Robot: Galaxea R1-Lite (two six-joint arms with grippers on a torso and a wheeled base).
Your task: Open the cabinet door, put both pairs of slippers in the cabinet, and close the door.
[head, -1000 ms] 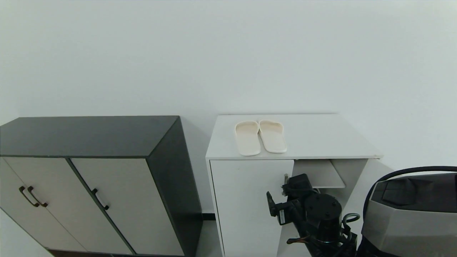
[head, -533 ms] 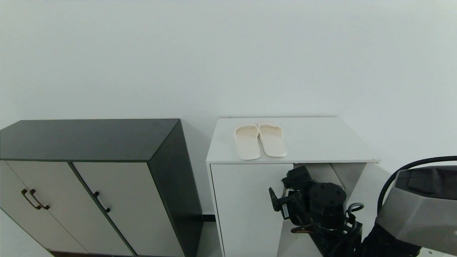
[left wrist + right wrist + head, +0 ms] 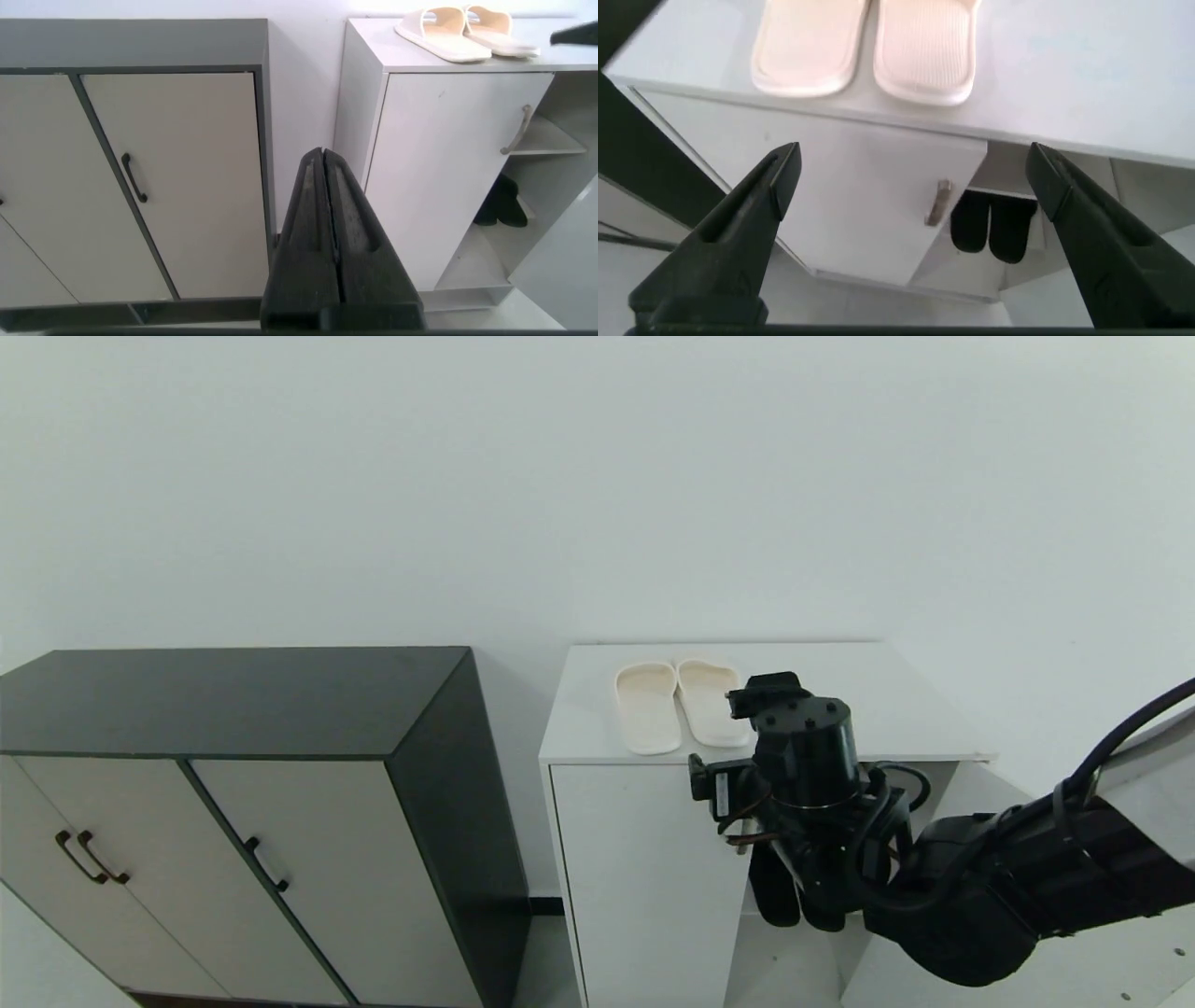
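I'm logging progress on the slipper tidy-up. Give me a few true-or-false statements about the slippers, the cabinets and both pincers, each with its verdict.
1. The cream slippers lie side by side on top of the white cabinet. True.
2. The black slippers sit on the floor in front of the white cabinet. False: they are inside its open side.
3. The right pincer is open and holds nothing. True.
4. The left pincer is spread wide. False: its fingers are pressed together.
5. The dark cabinet has a door swung open. False: the doors that show are shut.
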